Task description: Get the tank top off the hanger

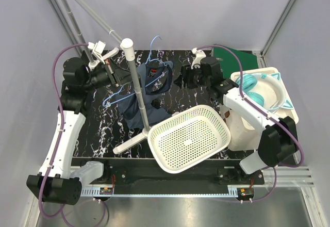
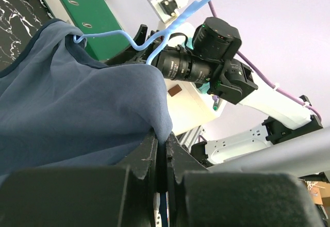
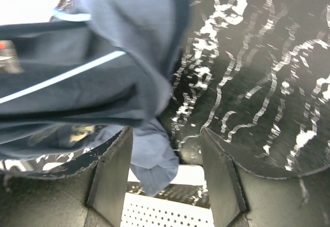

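Observation:
The dark navy tank top (image 1: 138,100) hangs on the light-blue wire hanger (image 1: 150,62) at the back middle of the black marbled table, draping down to the tabletop. My left gripper (image 1: 121,77) is at its left side. In the left wrist view the left gripper (image 2: 164,140) is shut on a fold of the tank top (image 2: 77,103), with the hanger wire (image 2: 170,26) above. My right gripper (image 1: 178,80) is at the garment's right edge. In the right wrist view the right gripper (image 3: 165,144) is open; the tank top (image 3: 103,67) and hanger wire (image 3: 67,77) hang ahead, a cloth tip dangling near the left finger.
A white-and-grey stand pole (image 1: 138,90) rises in front of the garment, its base (image 1: 129,142) toward the near edge. A white perforated basket (image 1: 188,136) sits tilted at the near middle. A green board (image 1: 234,59) and a white tub with teal headphones (image 1: 263,90) stand at the right.

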Robot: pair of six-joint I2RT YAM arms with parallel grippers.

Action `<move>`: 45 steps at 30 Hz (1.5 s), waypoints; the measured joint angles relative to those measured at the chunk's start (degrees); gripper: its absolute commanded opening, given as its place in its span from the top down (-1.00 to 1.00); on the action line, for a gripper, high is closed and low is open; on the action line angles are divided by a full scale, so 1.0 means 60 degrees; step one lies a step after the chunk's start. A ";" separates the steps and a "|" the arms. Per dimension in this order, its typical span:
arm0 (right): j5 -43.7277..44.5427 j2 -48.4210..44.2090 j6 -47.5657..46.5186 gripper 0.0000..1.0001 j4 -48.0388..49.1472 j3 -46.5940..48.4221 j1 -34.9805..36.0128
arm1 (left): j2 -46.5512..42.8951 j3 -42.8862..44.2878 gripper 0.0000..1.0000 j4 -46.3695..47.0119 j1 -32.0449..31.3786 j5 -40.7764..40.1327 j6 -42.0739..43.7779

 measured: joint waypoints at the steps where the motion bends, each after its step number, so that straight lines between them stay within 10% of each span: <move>1: -0.0066 0.0004 -0.0036 -0.26 0.0084 0.0000 0.0055 | 0.0000 0.0000 1.00 -0.0025 0.0000 -0.0018 -0.0004; 18: 0.0248 0.1049 0.0018 0.31 0.1610 0.0539 0.0302 | -0.0284 0.0000 1.00 0.0135 0.0036 0.0036 -0.0412; 22: 0.0514 0.1220 0.0029 1.00 0.1821 0.0849 0.0302 | -0.0291 0.0000 1.00 0.0222 0.0047 0.0069 -0.0528; 42: 0.2510 0.2131 0.0007 1.00 0.0164 0.2878 -0.0124 | -0.0539 -0.0080 1.00 0.0448 0.0262 0.0601 -0.0459; 45: 0.1785 0.2295 0.0135 0.35 -0.0051 0.2878 -0.0237 | -0.0561 -0.0240 1.00 0.0780 0.0262 0.0710 -0.0681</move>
